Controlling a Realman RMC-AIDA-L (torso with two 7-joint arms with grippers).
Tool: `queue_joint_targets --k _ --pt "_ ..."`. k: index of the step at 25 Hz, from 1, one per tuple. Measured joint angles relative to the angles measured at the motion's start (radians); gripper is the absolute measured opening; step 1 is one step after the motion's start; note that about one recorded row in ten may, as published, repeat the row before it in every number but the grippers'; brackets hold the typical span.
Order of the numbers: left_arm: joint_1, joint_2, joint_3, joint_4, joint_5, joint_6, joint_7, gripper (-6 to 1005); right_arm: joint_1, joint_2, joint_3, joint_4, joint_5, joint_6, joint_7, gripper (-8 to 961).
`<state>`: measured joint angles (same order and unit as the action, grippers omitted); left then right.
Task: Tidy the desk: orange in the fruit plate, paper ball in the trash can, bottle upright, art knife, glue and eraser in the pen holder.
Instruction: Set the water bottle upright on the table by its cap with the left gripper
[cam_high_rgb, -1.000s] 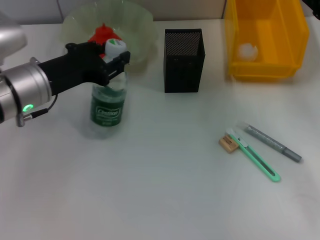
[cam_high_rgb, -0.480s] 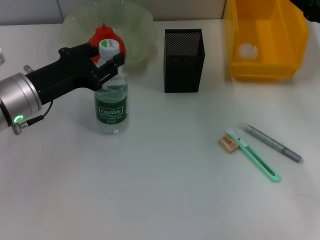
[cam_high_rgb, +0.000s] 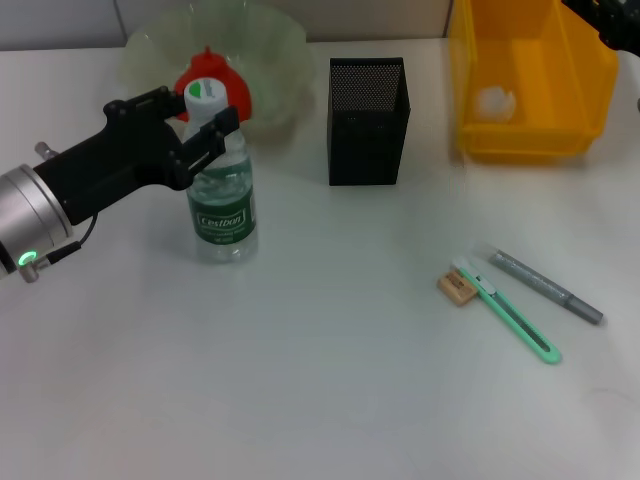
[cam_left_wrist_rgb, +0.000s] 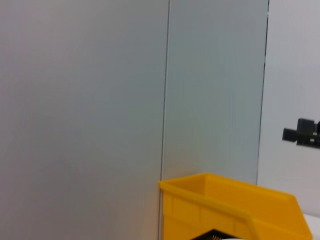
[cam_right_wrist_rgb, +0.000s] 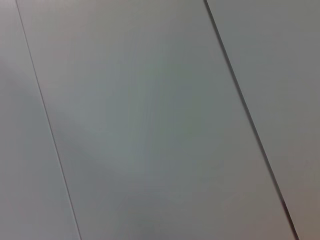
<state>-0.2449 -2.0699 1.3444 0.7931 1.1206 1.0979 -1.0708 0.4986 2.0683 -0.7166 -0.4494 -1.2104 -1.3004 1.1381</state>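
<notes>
**Bottle stands upright; left gripper still grips its neck**

Bottle (cam_high_rgb: 221, 190) now stands on its base on the white desk (cam_high_rgb: 300, 380), just in front of the fruit plate (cam_high_rgb: 270, 60). A second ago the left gripper (cam_high_rgb: 200, 130) was clamped round the neck; its black fingers are still closed on it now.

The yellow plastic trash can (cam_high_rgb: 530, 80) is a boxy bin with the white paper ball (cam_high_rgb: 495, 100) inside. The plate is a translucent, ruffled green dish holding the orange (cam_high_rgb: 215, 75). The pen holder (cam_high_rgb: 367, 120) is square black mesh. The clear bottle has a green label. Still loose: the slim green art knife (cam_high_rgb: 515, 318), grey glue (cam_high_rgb: 550, 288) stick and small tan eraser (cam_high_rgb: 456, 287).

Only a dark sliver of the right gripper (cam_high_rgb: 615, 20) shows; its fingers cannot be judged.
</notes>
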Motion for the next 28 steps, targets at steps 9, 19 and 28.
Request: queue_joint_targets --k 9,19,28 --pt "0.000 -0.009 0.009 -0.048 -0.056 0.004 0.123 458 0.001 0.000 -0.011 -0.039 -0.111 -0.012 0.065 769" --pt "0.000 -0.008 0.014 -0.065 -0.098 0.008 0.153 461 0.020 0.001 -0.165 -0.546 -0.719 -0.169 0.724 768" --pt "0.001 -0.009 0.018 -0.059 -0.103 0.021 0.162 526 0.141 0.008 -0.312 -0.699 -1.184 -0.307 1.177 767"
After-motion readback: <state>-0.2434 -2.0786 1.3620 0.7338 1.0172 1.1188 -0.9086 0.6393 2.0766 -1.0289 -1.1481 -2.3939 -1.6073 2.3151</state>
